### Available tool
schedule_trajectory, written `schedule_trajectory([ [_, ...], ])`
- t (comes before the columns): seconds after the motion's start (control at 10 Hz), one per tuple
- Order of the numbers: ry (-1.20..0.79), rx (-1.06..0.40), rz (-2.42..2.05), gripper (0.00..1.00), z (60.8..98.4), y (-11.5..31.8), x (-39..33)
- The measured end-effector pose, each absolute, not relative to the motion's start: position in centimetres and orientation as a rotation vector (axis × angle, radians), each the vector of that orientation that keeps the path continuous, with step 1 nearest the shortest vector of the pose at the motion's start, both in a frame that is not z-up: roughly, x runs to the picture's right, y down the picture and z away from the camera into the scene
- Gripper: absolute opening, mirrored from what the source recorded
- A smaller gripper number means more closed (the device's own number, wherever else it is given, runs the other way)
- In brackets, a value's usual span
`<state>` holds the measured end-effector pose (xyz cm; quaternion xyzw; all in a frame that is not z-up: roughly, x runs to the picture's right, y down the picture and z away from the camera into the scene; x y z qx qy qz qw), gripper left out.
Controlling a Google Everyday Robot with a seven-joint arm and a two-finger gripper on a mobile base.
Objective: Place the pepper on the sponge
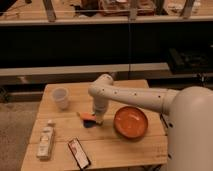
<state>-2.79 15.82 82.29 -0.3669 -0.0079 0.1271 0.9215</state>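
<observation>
An orange-red pepper (87,116) lies on the wooden table (125,145), just left of centre. Under and beside it shows a dark blue patch that may be the sponge (90,123). My gripper (97,118) hangs from the white arm and points straight down, its tip right at the pepper's right end and over the dark patch. The arm reaches in from the right side of the view.
A white cup (60,97) stands at the table's back left. An orange bowl (131,122) sits just right of the gripper. A pale bottle (46,141) lies at the front left, and a dark phone-like packet (79,153) lies near the front edge.
</observation>
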Motion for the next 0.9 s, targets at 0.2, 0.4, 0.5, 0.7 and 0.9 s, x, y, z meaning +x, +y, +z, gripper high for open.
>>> schedule_trajectory([
  [0.2, -0.045, -0.76, 0.237, 0.59, 82.7, 15.6, -3.49],
  [0.4, -0.045, -0.76, 0.237, 0.75, 82.9, 15.54, -3.36],
  [0.5, -0.047, -0.758, 0.235, 0.8, 82.93, 15.48, -3.46],
  [0.7, -0.049, -0.748, 0.235, 0.8, 82.91, 15.39, -3.55],
  [0.9, -0.058, -0.746, 0.25, 0.8, 82.79, 15.32, -3.32],
])
